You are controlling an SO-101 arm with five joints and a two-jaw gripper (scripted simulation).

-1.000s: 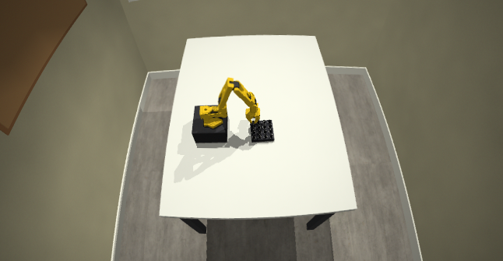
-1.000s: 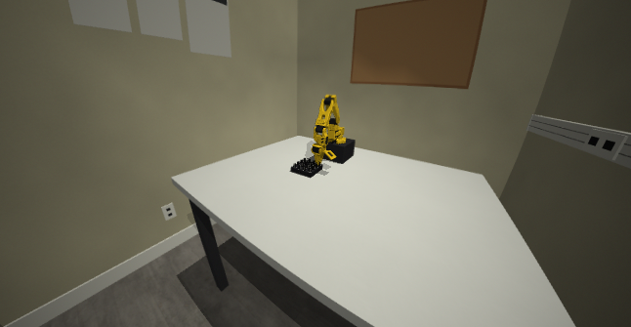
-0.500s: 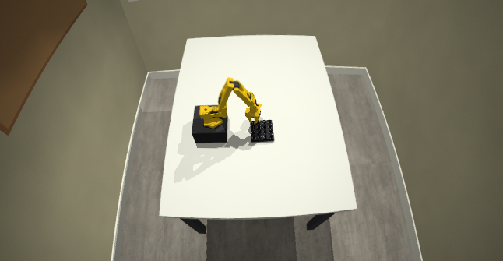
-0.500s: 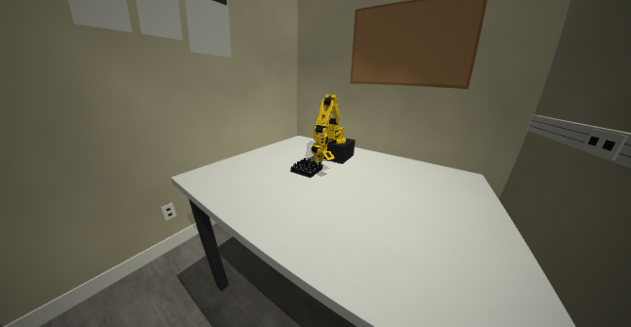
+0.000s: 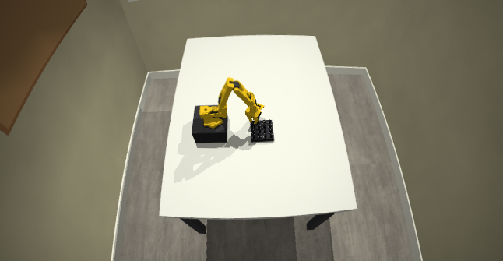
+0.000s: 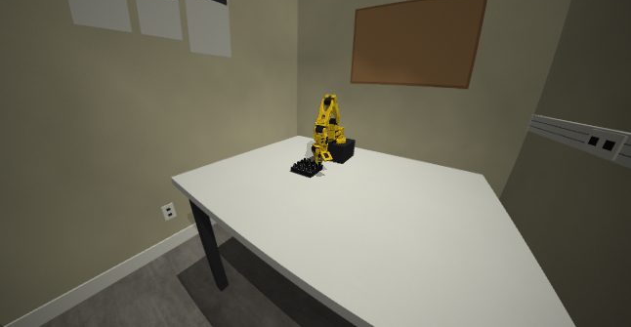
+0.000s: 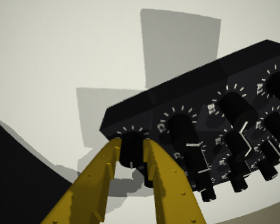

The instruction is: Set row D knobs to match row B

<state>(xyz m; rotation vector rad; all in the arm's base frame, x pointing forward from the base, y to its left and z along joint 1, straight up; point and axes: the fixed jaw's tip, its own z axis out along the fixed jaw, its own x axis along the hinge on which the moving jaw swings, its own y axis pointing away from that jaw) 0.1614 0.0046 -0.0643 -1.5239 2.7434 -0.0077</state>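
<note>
The black knob box [image 5: 262,141] [image 6: 309,175] [image 7: 191,81] lies on the table, slanted in the wrist view. My gripper [image 5: 254,122] [image 6: 318,163] [image 7: 132,146] is shut on the corner knob D1 [image 7: 131,156], one finger on each side. Its short white mark shows at its lower end, pointing down in the wrist view. In the same line stand knob C1 [image 7: 183,131], its white line nearly level, knob B1 [image 7: 235,106], its line slanting, and knob A1 [image 7: 278,86], cut by the frame edge. The right finger hides most of row D's other knobs. The socket is not visible.
The arm's black base block [image 5: 210,134] [image 6: 342,151] stands beside the knob box, and its dark shape [image 7: 13,175] fills the wrist view's left edge. Several other knobs stand close by, right of my fingers in the wrist view. Arm shadows fall on the white table [image 5: 253,180] [image 6: 391,206].
</note>
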